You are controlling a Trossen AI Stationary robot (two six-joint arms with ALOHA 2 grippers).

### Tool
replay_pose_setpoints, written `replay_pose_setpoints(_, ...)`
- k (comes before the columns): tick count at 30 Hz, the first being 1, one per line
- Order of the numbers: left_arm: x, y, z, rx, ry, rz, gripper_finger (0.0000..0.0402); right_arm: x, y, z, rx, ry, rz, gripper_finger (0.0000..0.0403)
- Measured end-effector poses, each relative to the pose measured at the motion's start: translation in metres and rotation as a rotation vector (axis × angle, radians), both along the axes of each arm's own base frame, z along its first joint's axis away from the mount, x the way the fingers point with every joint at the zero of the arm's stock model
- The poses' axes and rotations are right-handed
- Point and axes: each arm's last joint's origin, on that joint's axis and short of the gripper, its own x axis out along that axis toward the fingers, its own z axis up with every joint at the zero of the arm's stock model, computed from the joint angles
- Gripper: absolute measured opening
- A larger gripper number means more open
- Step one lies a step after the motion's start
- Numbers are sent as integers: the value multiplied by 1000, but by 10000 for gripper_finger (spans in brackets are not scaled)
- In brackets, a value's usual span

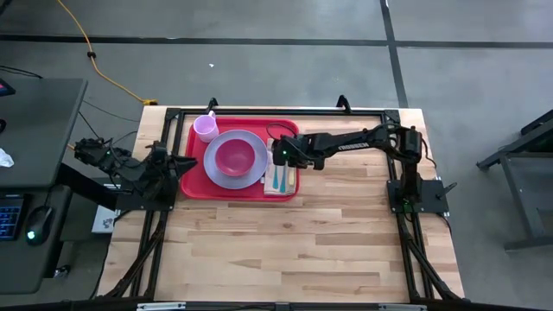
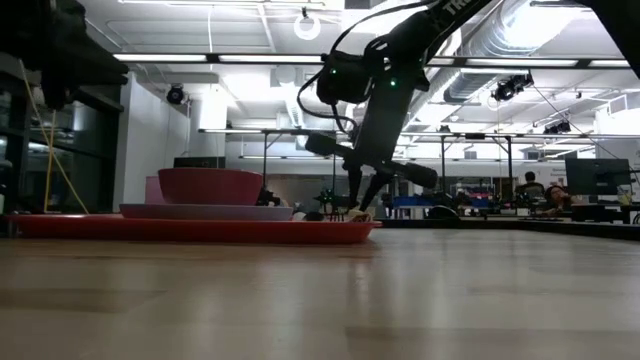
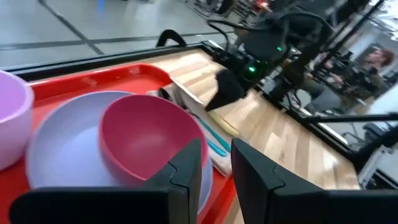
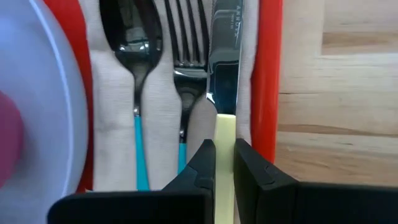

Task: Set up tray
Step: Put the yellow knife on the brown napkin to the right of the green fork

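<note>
The red tray (image 1: 226, 192) lies at the table's far middle. On it sit a lavender plate (image 1: 216, 173) with a pink bowl (image 1: 235, 155), a lavender cup (image 1: 206, 128) and a pale napkin (image 4: 112, 93). The napkin carries a spoon (image 4: 132, 37), a fork (image 4: 186, 62) and a knife (image 4: 225, 56). My right gripper (image 1: 278, 157) stands over the napkin, shut on the knife. My left gripper (image 3: 217, 162) waits open at the tray's left edge, holding nothing. My right gripper pinches the knife's yellow handle (image 4: 225, 134) between its two fingers, just behind the blade. The fingers (image 2: 352, 195) come from above, pointing down, and lie across the handle. The knife's blade rests flat on the napkin beside the fork, close to the tray's right rim (image 4: 267, 74).
The wooden table has a black frame along its edges, and bare wood (image 1: 294, 250) runs from the tray to the near edge. A desk with a keyboard and mouse (image 1: 34, 229) stands off to the left. People and equipment show in the room beyond.
</note>
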Motion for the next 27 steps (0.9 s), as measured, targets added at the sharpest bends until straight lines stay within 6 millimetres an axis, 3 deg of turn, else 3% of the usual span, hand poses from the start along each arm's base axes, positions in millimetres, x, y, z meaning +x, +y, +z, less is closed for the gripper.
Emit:
replay_pose_setpoints(8,20,-14,-23,-52,-32,-145,117,4,0,-11,27,4,11,11)
replay_pose_setpoints(17,21,-18,-24,-96,-28,-273,117,3,0,-12,25,14,18,11)
replay_pose_setpoints(27,21,-18,-25,-93,-25,-275,117,2,0,-13,24,31,23,11)
